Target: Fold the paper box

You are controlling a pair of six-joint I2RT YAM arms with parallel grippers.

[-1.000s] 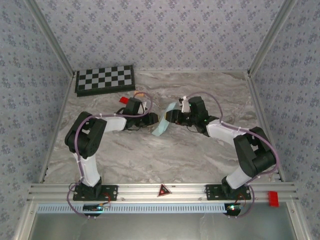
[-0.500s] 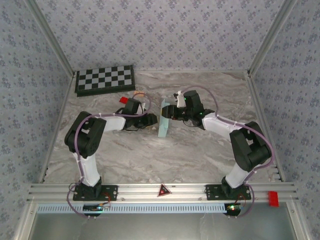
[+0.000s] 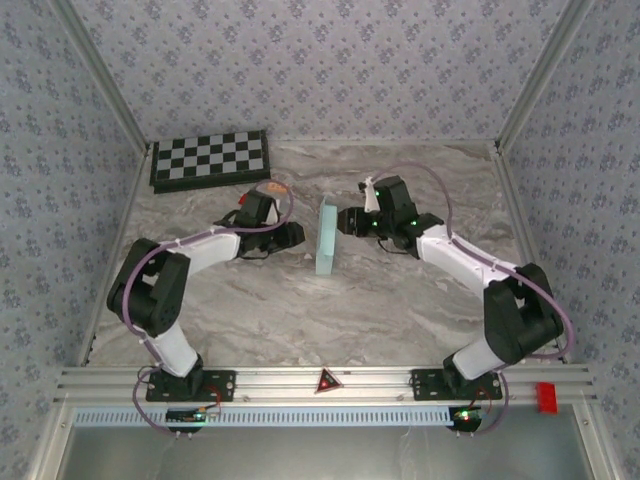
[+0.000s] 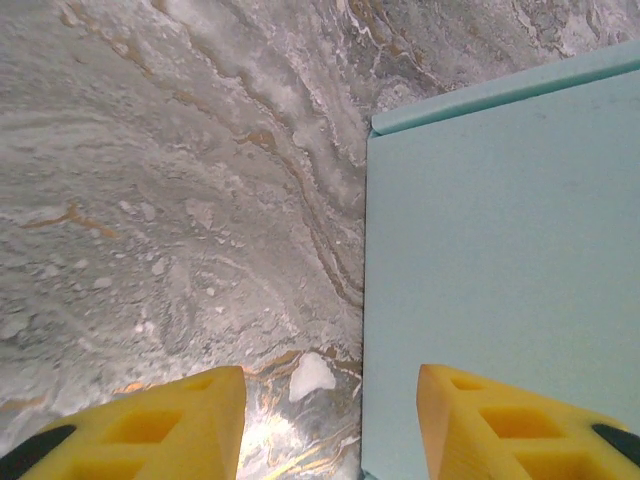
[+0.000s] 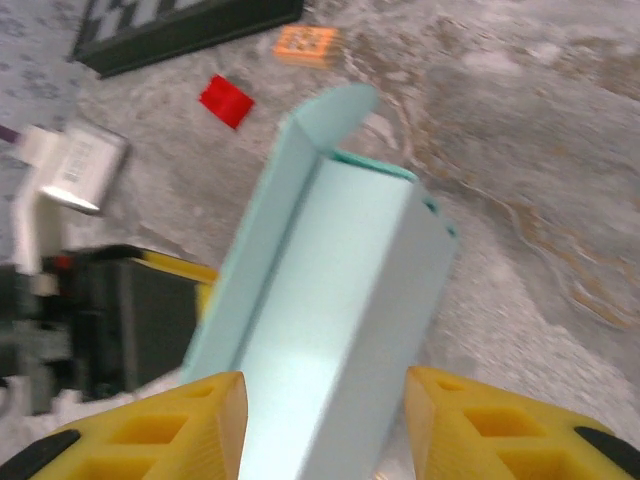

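The paper box [image 3: 326,235] is pale cyan card, partly folded into a long narrow channel, standing on the marble table between my two grippers. In the right wrist view the box [image 5: 330,300] runs up from between my yellow fingers, one flap curling at its far end. My right gripper [image 3: 346,221] [image 5: 320,430] is open just to the right of it, with a gap beside the right finger. My left gripper [image 3: 296,235] [image 4: 330,425] is open too. A flat cyan panel of the box [image 4: 500,260] lies ahead of its right finger, with the panel's edge between the fingertips.
A black-and-white checkerboard [image 3: 210,158] lies at the back left. A small red block [image 5: 226,100] and an orange tag [image 5: 307,43] sit behind the box near the left arm. Patterned walls enclose the table on three sides.
The box was tilted and raised at the right gripper; it now stands upright on the table. The right gripper has drawn back a little. The left arm has shifted and its jaws have widened.
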